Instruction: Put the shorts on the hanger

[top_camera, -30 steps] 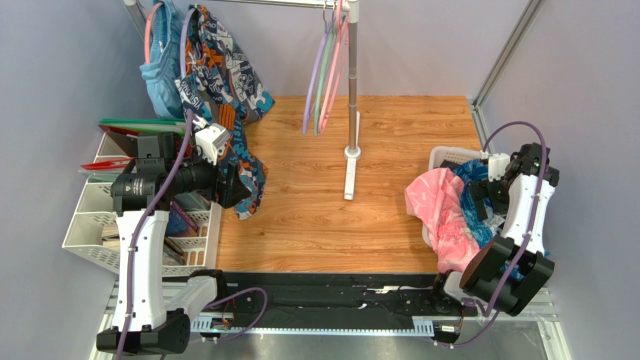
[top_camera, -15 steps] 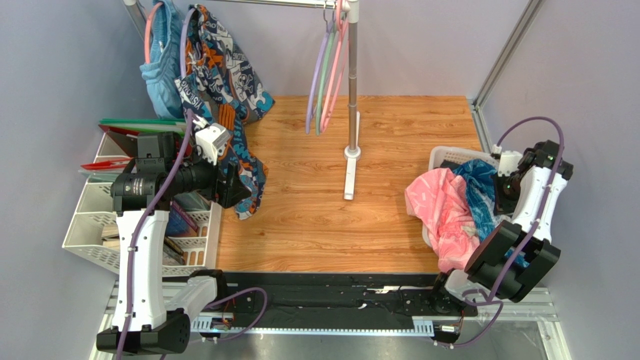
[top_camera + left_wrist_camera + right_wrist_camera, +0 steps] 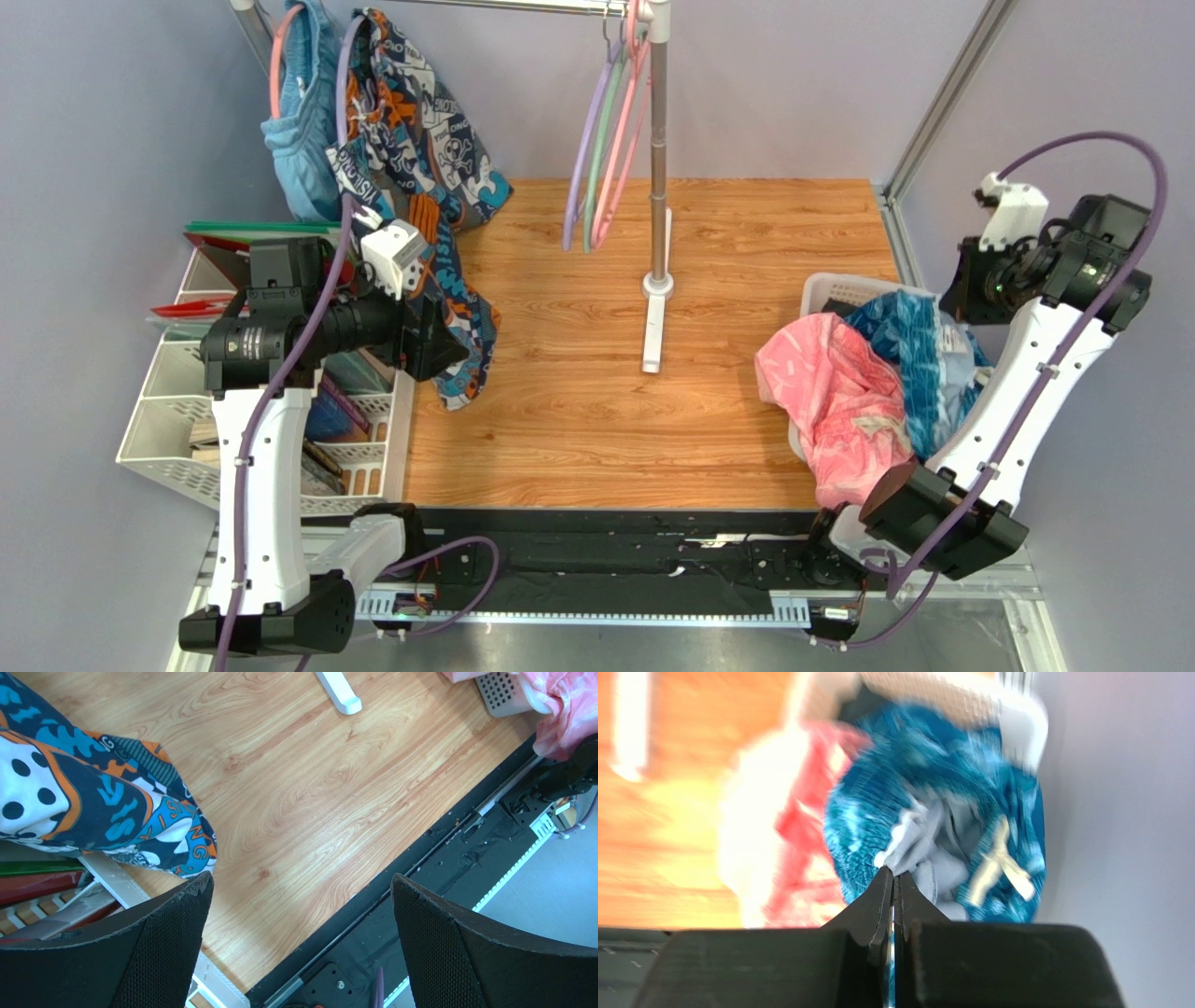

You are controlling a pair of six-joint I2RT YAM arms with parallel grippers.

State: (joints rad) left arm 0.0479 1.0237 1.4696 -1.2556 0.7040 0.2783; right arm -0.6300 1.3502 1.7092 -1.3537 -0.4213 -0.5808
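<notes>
The shorts (image 3: 919,367) lie heaped in the white basket (image 3: 839,291) at the right side of the table (image 3: 730,266). They are crowded against a pink garment (image 3: 831,392) that spills over the basket's near rim. They look light, limp and a bit slick, so I judge they will sag and bunch from any single hold. The waistband, where the drawstring sits, should be the firmest place to take them, since a loose fold of lining may slide out.

The right tool (image 3: 892,882) hangs above the basket with its jaws pressed together. In the blurred wrist view a pale fold from inside the shorts runs right up to the tips, seemingly pinched there.

Across the table the left tool (image 3: 298,885) is spread wide and has nothing in it. It is poised over bare wood just beside a hanging cartoon-print garment (image 3: 84,805).

Farthest off, the lavender hanger (image 3: 585,154) hangs from the rail (image 3: 491,6), close against two other hangers (image 3: 603,147) and well apart from the shorts.
</notes>
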